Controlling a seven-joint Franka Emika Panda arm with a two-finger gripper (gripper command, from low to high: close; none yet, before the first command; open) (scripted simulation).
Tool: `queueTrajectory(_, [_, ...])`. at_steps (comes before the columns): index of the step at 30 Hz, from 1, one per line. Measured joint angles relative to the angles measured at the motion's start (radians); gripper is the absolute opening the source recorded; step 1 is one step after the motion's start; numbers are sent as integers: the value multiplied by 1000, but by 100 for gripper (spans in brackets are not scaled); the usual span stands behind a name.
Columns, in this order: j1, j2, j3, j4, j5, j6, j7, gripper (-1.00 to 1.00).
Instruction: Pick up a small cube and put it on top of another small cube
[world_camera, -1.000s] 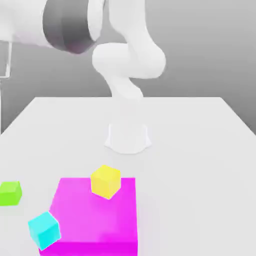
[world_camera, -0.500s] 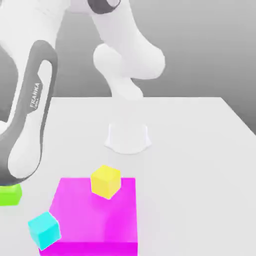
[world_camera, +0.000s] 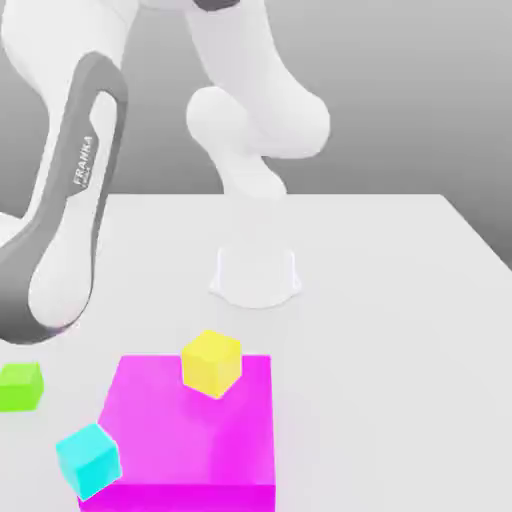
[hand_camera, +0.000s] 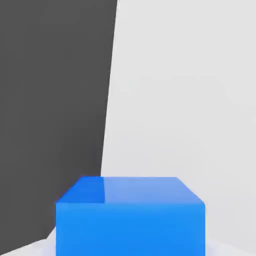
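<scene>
Exterior view: reaching low at the left for a small cube to stack.

Seen largest first: white arm (world_camera: 60, 230) bent down over the white table (world_camera: 400, 300); big magenta block (world_camera: 200, 440) well away from the gripper, serving as a platform rather than a box, bearing a yellow cube (world_camera: 211, 362) near its far edge. Blue cube (hand_camera: 130, 220) right up by the fingers in the hand view, probably the pick. Fingers apart by the blue cube's width; actual grip on it not discernible. Cyan cube (world_camera: 89, 458) at the block's corner, green cube (world_camera: 20, 385) alone on the table.
</scene>
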Motion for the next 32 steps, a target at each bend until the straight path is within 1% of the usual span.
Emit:
queueTrajectory(5, [39,-179,34,-156,-60,-24,-91,-100])
queueTrajectory(10, [80,-358,74,-312,-83,-49,-205,-100])
queueTrajectory(15, [132,-539,88,-468,-71,-71,-343,-100])
queueTrajectory(22, [224,-794,92,-688,-20,-103,-561,-100])
queueTrajectory(24, [240,-801,92,-730,-11,-67,-595,-100])
queueTrajectory(28, [243,-687,94,-774,-10,90,-604,-100])
queueTrajectory(29, [242,-666,95,-780,-11,117,-604,100])
queueTrajectory(32, [242,-666,95,-780,-10,117,-604,100])
